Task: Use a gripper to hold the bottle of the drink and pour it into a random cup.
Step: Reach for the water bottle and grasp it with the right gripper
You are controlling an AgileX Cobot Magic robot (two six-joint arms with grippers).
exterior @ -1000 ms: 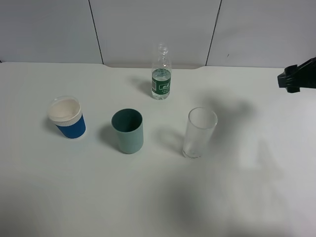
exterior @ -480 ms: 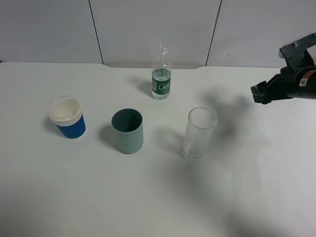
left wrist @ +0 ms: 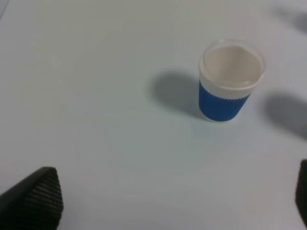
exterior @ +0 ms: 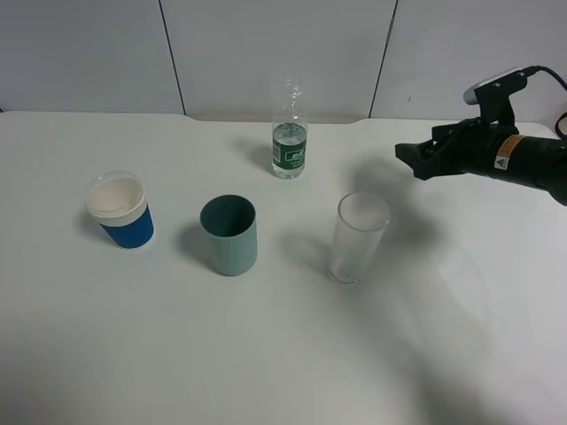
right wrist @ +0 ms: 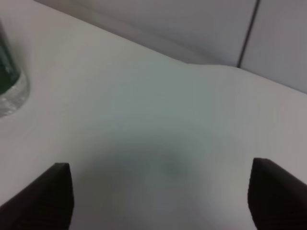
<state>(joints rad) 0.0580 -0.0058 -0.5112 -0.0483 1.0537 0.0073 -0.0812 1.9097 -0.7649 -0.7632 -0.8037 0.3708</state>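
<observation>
1. The bottle of the drink [exterior: 290, 133] wears a green label [exterior: 290, 156] with white marks. From the high camera they are too small to make out as letters or a brand.
2. The right wrist view catches only a blurred edge of that green label, and nothing on it is legible.
3. The right arm [exterior: 536, 166] carries an orange-and-white sticker [exterior: 507, 163] with a small dark mark, perhaps a warning triangle. Any wording on it is too small to read.
4. No word or number can be read in any view.
</observation>
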